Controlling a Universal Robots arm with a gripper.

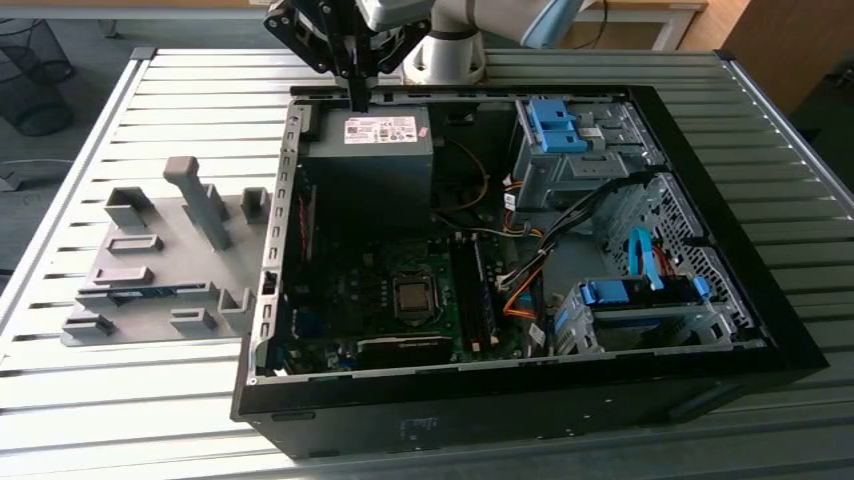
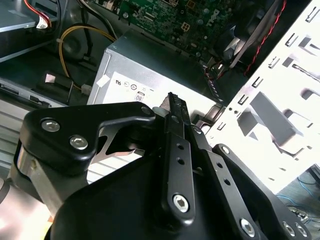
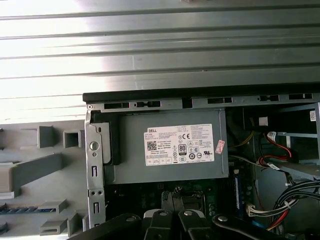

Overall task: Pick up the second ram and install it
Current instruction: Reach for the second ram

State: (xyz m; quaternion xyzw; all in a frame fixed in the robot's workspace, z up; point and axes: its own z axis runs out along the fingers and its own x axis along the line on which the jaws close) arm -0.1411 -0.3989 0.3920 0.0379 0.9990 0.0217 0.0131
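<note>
Hangs the gripper (image 1: 359, 100) above the power supply (image 1: 380, 135), jaws pressed together, apparently empty. Finds the second ram (image 1: 134, 292) standing on edge in the grey holder (image 1: 150, 218) outside the case (image 1: 534, 400), well apart.

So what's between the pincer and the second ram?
In the exterior view, the case's metal side wall and grey upright blocks lie between the pincer and the ram.

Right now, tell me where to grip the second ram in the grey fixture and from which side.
Grip the second ram across its flat faces near mid-length, coming straight down. It seems to stand on edge in a slot of the grey fixture, leaving its top edge exposed while slot walls cover its sides.
</note>
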